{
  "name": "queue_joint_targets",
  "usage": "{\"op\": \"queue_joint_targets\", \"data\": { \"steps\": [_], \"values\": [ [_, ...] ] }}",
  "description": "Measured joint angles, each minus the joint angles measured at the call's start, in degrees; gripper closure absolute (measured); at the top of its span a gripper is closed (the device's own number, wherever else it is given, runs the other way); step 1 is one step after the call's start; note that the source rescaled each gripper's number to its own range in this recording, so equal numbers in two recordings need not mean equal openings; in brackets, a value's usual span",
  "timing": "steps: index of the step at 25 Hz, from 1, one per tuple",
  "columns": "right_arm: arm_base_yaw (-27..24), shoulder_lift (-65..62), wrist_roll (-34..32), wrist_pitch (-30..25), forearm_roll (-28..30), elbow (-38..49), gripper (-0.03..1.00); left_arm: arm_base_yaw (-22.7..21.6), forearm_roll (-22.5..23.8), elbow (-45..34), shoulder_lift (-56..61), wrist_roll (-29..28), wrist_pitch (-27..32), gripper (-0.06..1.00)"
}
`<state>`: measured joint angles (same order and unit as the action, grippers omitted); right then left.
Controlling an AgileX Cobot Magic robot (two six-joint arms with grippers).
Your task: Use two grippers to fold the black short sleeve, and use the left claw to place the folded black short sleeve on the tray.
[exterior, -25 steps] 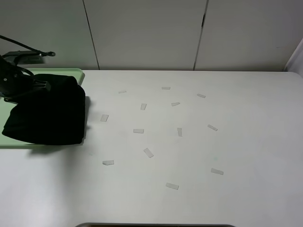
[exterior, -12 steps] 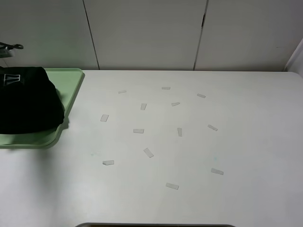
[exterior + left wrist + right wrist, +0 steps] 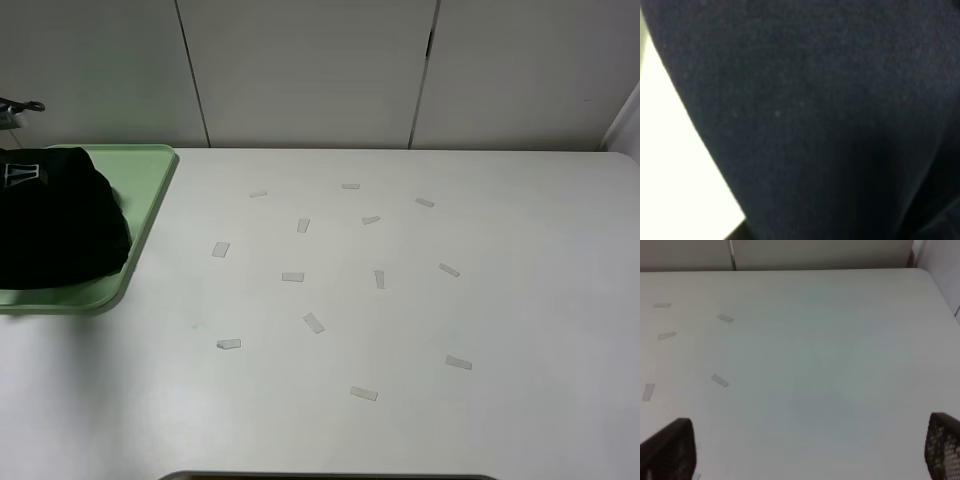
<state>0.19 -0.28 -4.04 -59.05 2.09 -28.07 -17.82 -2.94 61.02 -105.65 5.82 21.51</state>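
While the black short sleeve (image 3: 55, 225) lay bundled on the tray (image 3: 148, 190), pressed against my left claw's camera so I could not tell its jaws, my right claw (image 3: 805, 450) gaped empty; soft, limp cloth, best pinched through a thick fold.

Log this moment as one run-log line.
phase: placing | black short sleeve: folded, on tray | right end effector: open, empty

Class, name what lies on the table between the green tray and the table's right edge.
Only scattered tape strips on the white table, right of the tray; exterior high view.
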Motion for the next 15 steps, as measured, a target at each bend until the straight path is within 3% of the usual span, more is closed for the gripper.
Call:
{"op": "queue_joint_targets", "data": {
  "steps": [2, 5, 7, 15],
  "values": [
    [0.0, 0.0, 0.0, 0.0, 0.0, 0.0, -0.03, 0.0, 0.0, 0.0, 0.0, 0.0, 0.0, 0.54],
    [0.0, 0.0, 0.0, 0.0, 0.0, 0.0, -0.03, -0.2, 0.0, 0.6, 0.5, 0.0, 0.6, 0.13],
    [0.0, 0.0, 0.0, 0.0, 0.0, 0.0, -0.03, -0.4, 0.0, 1.6, 1.6, 0.0, 1.5, 0.01],
    [0.0, 0.0, 0.0, 0.0, 0.0, 0.0, -0.03, -0.4, -0.6, 7.0, 4.7, 0.0, 10.1, -0.05]
  ]
}}
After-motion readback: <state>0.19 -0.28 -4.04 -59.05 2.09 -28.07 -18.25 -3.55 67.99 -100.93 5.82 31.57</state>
